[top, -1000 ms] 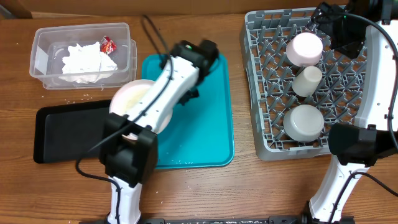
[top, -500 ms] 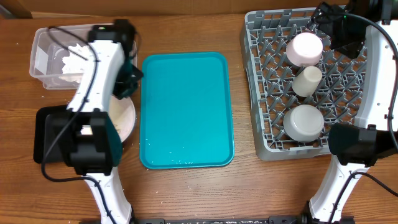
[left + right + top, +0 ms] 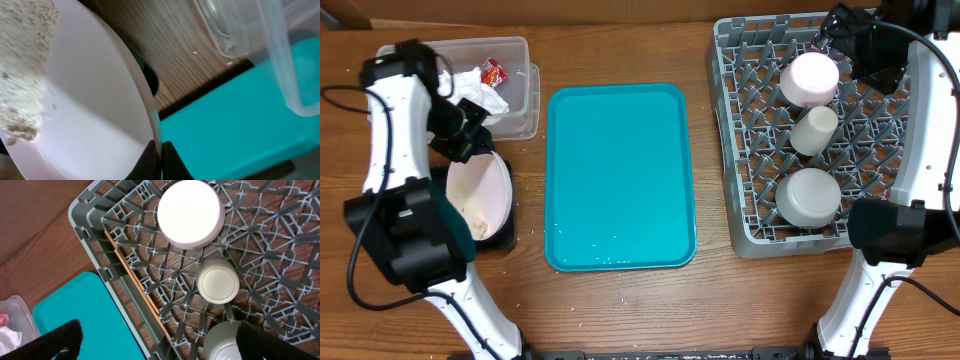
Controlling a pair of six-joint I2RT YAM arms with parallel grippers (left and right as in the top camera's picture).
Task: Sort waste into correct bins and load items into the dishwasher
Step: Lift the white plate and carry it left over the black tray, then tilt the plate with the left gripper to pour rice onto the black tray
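Note:
My left gripper (image 3: 473, 150) is shut on the rim of the large white plate (image 3: 485, 190), which hangs tilted over the black tray (image 3: 506, 238); the arm hides most of that tray. In the left wrist view my gripper (image 3: 161, 154) pinches the plate (image 3: 90, 115), and rice crumbs (image 3: 25, 75) cling to its face. The clear tub (image 3: 515, 75) holds crumpled tissue (image 3: 480, 85) and a red wrapper (image 3: 493, 70). In the grey dish rack (image 3: 740, 150) lie a dish (image 3: 810, 78), a cup (image 3: 813, 128) and a bowl (image 3: 808, 195). My right gripper (image 3: 157, 345) is open above the rack.
A bare teal tray (image 3: 620, 175) lies between the tub and the rack. Two orange sticks (image 3: 135, 280) rest along the rack's left wall. Loose crumbs dot the wood near the front edge. The tub's corner (image 3: 260, 50) is close to the plate.
My left arm has swung the plate from the teal tray leftward to over the black tray and tipped it. The right arm has not moved.

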